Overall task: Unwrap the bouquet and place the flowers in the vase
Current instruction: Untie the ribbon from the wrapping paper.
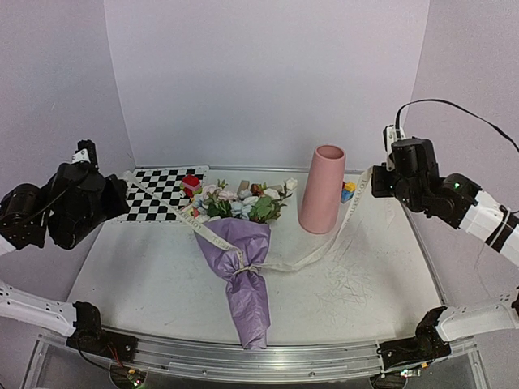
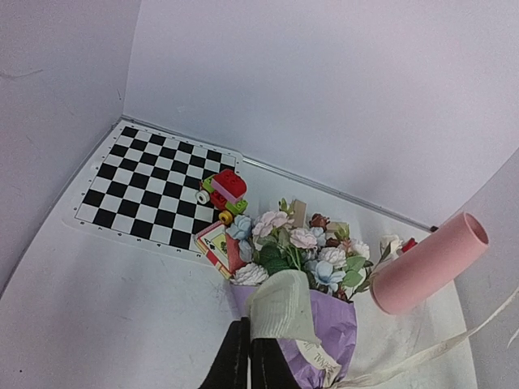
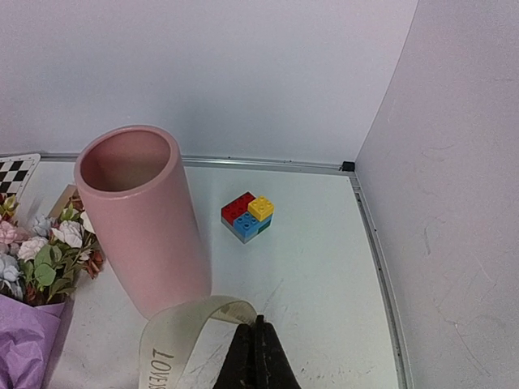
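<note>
The wrapped bouquet (image 1: 243, 267) lies mid-table (image 1: 138, 275), blooms toward the far edge. The left gripper (image 1: 123, 185), raised over the left edge, is clenched on one ribbon (image 1: 212, 233) end. The right gripper (image 1: 375, 180), over the right edge, pinches the other. The vase (image 1: 323, 190) stands just right of the blooms.

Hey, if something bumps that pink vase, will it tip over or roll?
Probably tips easily: the vase stands tall and narrow. On its side, its round, smooth wall would likely roll. The ribbon runs close by it, so a pull might nudge it.
</note>
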